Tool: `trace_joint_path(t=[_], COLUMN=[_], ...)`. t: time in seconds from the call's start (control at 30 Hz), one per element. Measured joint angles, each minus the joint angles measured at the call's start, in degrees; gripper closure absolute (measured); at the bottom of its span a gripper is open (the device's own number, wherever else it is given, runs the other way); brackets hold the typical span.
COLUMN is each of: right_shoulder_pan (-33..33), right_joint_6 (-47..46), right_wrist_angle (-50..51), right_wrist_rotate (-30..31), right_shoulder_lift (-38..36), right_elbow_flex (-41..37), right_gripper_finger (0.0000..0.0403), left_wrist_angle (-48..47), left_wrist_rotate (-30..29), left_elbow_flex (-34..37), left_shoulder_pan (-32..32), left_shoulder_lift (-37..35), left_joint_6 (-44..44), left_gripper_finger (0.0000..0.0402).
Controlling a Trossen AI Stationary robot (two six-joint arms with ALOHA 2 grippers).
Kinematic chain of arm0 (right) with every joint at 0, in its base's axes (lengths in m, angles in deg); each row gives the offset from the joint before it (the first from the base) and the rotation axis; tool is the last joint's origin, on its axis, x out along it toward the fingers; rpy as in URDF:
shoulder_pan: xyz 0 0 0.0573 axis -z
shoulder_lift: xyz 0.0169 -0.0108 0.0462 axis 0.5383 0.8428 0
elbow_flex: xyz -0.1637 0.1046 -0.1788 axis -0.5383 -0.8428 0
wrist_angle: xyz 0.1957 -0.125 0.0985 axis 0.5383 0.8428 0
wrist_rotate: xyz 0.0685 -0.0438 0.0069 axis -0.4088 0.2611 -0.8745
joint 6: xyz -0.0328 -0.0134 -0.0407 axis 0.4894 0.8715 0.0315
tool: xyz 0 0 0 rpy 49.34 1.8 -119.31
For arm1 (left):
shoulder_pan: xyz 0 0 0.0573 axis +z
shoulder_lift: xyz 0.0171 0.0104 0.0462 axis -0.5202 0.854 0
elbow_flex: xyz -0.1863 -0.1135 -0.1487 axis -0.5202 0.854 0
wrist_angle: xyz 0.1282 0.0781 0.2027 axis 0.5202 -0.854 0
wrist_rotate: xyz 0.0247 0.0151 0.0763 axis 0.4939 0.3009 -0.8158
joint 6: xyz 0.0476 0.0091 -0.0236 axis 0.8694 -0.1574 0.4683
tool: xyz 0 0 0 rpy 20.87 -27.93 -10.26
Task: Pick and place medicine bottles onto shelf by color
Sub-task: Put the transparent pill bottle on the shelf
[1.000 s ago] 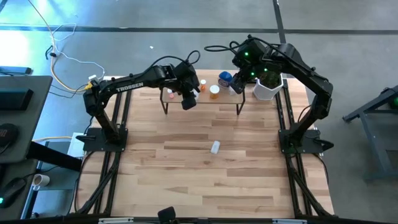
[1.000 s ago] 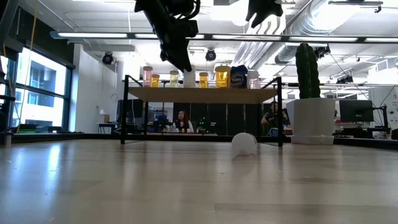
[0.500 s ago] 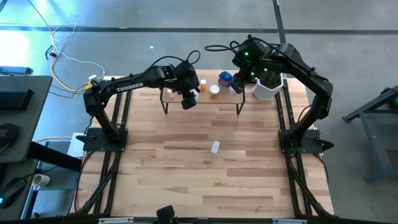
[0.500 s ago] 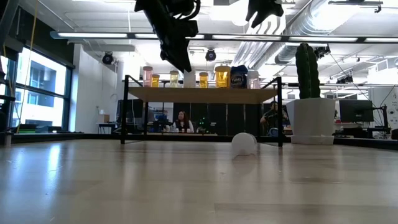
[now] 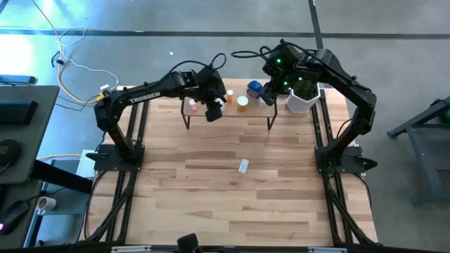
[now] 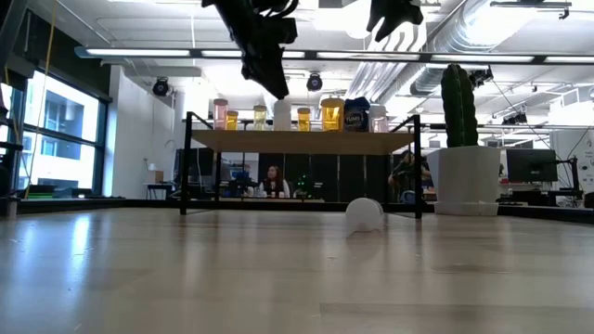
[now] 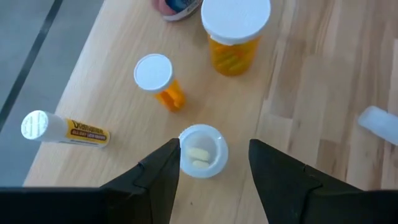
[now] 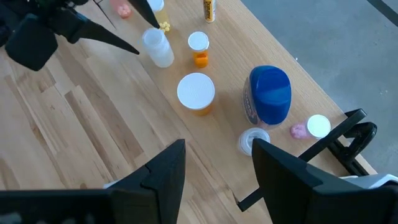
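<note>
— Lifted the left gripper point(image 6: 269, 79) a touch higher off the shelf point(image 6: 297, 141) than a second back. Fingers spread apart, nothing held. Parked straight over the clear vial point(image 7: 203, 151), standing upright on the shelf top with pale pills inside.

— Placed, then. Any risk to it?

— Plenty. Flanked on both sides by the fingertips point(image 7: 163, 163) in the left wrist view, so could be clipped and toppled by any sideways swing before a full climb. Could also knock the small orange vial point(image 7: 158, 78) or the big orange bottle point(image 7: 233, 31) nearby, and send the yellow-labelled tube point(image 7: 62, 130), standing upright by the edge, rolling off.

— And the right gripper point(image 8: 217, 168)?

— Hovering part open, empty, above the shelf's other end, near the blue bottle point(image 8: 270, 93). Close to the left arm, too; worth watching for a clash over the middle of the shelf.

— Anything left to fetch?

— One white bottle point(image 5: 243, 166), lying alone mid-table, well apart from the shelf. On its side and round, so likely to roll or squirt out under a careless pinch. Best approached from straight above, across the body.
</note>
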Motion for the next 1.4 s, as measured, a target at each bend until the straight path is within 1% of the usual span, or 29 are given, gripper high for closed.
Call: trace_joint_path(t=[0.2,0.43,0.53,0.6,0.7,0.8,0.87,1.03,1.13,1.27,1.4], right_shoulder_pan=[0.00,-0.02,-0.02,-0.02,-0.12,-0.56,-1.10,-2.82,-4.07,-5.68,-7.69], right_joint_6=[-1.88,-3.68,-5.10,-6.38,-8.12,-10.44,-11.95,-14.62,-15.02,-17.74,-20.77], right_wrist_angle=[0.00,0.00,0.00,0.02,0.00,0.60,1.95,4.38,5.57,7.26,7.86], right_wrist_rotate=[-0.02,-0.04,-0.06,-0.35,-1.44,-1.82,-1.83,-1.82,-1.12,-0.81,-0.70], right_shoulder_lift=[0.00,-0.02,0.00,0.00,-0.02,0.04,0.04,0.04,-0.01,0.04,0.05], right_elbow_flex=[0.00,0.00,0.00,0.00,-0.14,-0.61,-0.61,-0.61,-1.25,-5.24,-10.93], right_gripper_finger=[0.0226,0.0226,0.0226,0.0226,0.0226,0.0226,0.0226,0.0226,0.0226,0.0226,0.0226], left_wrist_angle=[-3.11,-4.70,-5.40,-5.27,-4.70,-0.67,1.69,7.41,8.99,12.74,17.14], left_wrist_rotate=[-0.26,-0.34,1.10,3.42,8.76,14.65,16.77,17.20,17.25,19.89,20.24], left_elbow_flex=[-3.03,-3.16,-1.99,-0.30,3.74,9.49,13.51,22.23,27.12,34.45,40.16], left_shoulder_pan=[0.00,0.13,0.13,0.19,0.82,0.96,0.94,0.78,0.79,0.79,0.74], left_shoulder_lift=[-0.62,-4.04,-6.44,-8.43,-11.96,-15.91,-18.63,-24.78,-28.02,-32.47,-36.05], left_joint_6=[0.44,1.51,1.12,0.37,-0.23,-2.53,-3.84,-7.30,-8.40,-9.32,-12.06], left_gripper_finger=[0.0220,0.0220,0.0220,0.0220,0.0220,0.0220,0.0220,0.0220,0.0220,0.0220,0.0220])
